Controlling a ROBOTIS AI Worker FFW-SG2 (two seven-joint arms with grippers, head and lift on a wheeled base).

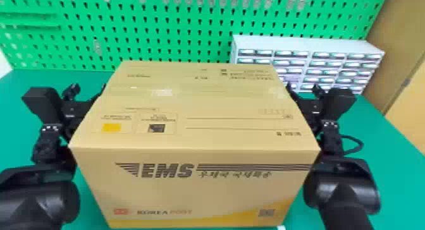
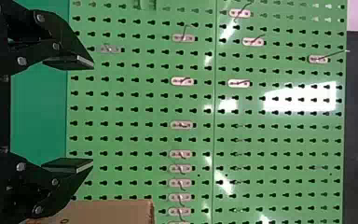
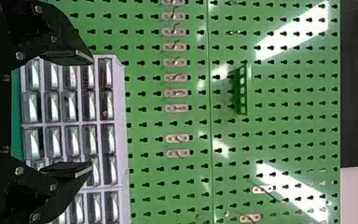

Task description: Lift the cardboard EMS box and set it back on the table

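The box (image 1: 196,191) sits between our two arms, over or on the green table (image 1: 392,188). We can't tell if its bottom is up off the table. It looks too fat for one hand, so we think our arms hug it from both sides. The left gripper (image 2: 92,113) has its fingers wide apart with nothing between them, and so does the right gripper (image 3: 92,113). That fits a hug, where the fingers don't need to pinch. The box top looks about flat, so we guess both sides share the load.

Behind the box are the wall (image 1: 174,33) with its holes and the drawers (image 1: 306,44). The drawers look near the box's far right corner, so we should not push it forward. We have bare table past each arm, so they can spread out to let go. The wire (image 1: 354,145) by the right arm could catch. We can't tell how near the table's front edge is. We should go straight down, slowly, both arms together, or the box may tip or slip.
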